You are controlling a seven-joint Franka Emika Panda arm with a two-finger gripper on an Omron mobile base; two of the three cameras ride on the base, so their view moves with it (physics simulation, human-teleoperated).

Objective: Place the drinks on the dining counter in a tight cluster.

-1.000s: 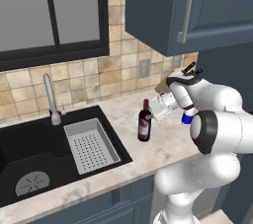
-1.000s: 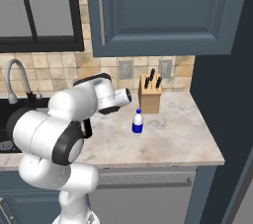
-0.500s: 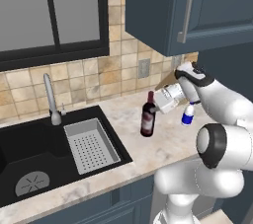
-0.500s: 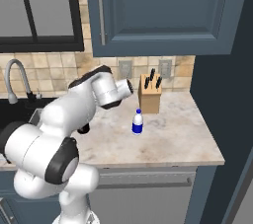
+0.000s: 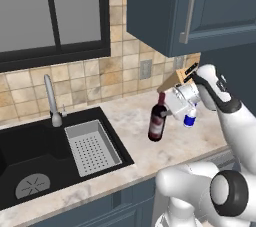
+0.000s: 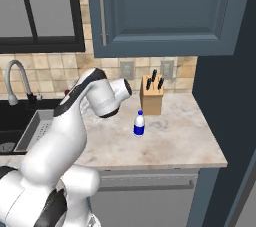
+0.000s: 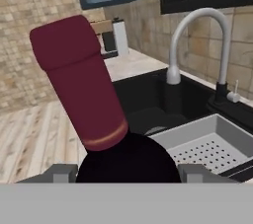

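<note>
kitchen corner with a marble counter [image 5: 150, 156], black sink [image 5: 30, 156] on one side, knife block [image 6: 151, 100] back by the tiled wall. so i'm driving this from afar and the wine bottle [image 5: 157, 121] is right at the gripper [image 5: 170, 112], held up above the counter near the sink edge, maybe leaning a touch. on the hand view the bottle's red top [image 7: 79, 80] and dark shoulder sit squarely between the two finger tips [image 7: 62, 172].

what worries me: the jaws stand fairly wide, and i honestly can't tell how firmly the pads are actually pressing the glass, so i won't call it a firm grip yet. if i carry it on a loose hold, i reckon the bottle slips or tips, and the sink is right there to catch it. it's also tall and top-heavy, so a fast swing could rock it.

small water bottle [image 6: 139, 123] stands just beside the knife block, behind the arm's wrist, and a careless elbow sweep could knock it.
</note>
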